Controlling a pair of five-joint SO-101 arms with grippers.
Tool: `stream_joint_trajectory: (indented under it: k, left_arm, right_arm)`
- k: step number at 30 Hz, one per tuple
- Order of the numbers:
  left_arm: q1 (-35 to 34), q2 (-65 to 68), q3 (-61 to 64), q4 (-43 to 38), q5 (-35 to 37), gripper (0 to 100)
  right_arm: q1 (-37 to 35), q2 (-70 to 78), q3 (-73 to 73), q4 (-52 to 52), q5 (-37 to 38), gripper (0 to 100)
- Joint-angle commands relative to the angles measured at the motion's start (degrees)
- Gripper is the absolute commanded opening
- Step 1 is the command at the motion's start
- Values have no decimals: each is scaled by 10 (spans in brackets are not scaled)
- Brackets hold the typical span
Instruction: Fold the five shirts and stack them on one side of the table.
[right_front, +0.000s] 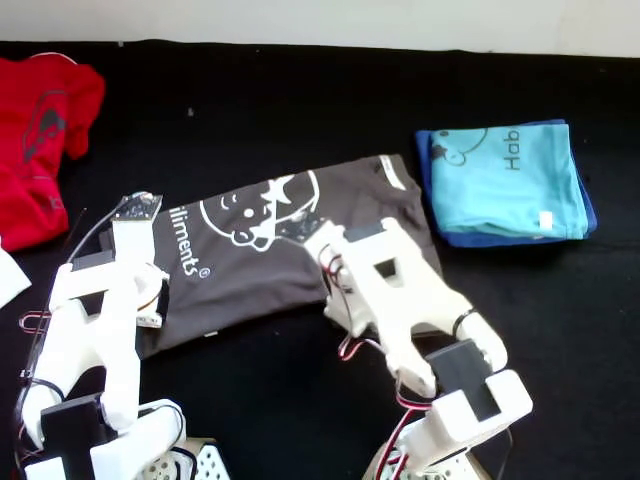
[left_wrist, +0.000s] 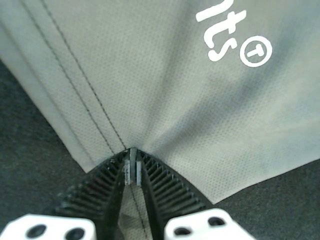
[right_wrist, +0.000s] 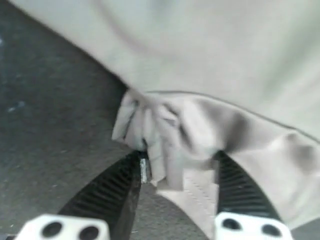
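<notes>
A grey shirt (right_front: 260, 250) with a white print lies spread across the middle of the black table (right_front: 250, 100). At the shirt's left end, my left gripper (right_front: 155, 305) is shut on the stitched hem (left_wrist: 112, 127), its fingertips (left_wrist: 132, 167) pinching the cloth (left_wrist: 175, 90) near the corner. My right gripper (right_front: 333, 297) is at the shirt's near edge, and a bunched fold of grey cloth (right_wrist: 165, 125) sits between its jaws (right_wrist: 177, 175). A red shirt (right_front: 40, 130) lies crumpled at the far left. A folded turquoise shirt (right_front: 505, 180) rests on a folded darker blue one (right_front: 590, 215) at the right.
A white scrap (right_front: 8, 275) pokes in at the left edge. Both arm bases stand at the near edge of the table. Bare black cloth lies behind the grey shirt and in front of the blue stack.
</notes>
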Motion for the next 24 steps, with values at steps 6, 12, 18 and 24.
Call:
stream_joint_trajectory:
  k: [6, 12, 18, 24]
  left_arm:
    - [-7, 4, 1, -15, 4, 9]
    - [-7, 4, 1, -15, 4, 8]
    - [-7, 4, 1, -15, 4, 8]
    - [-7, 4, 1, -15, 4, 8]
  right_arm:
    - [45, 16, -26, -7, 8, 5]
    - [113, 16, -182, 114, 12, 5]
    - [127, 24, -356, 173, 83, 5]
    - [104, 134, -508, 175, 85, 5]
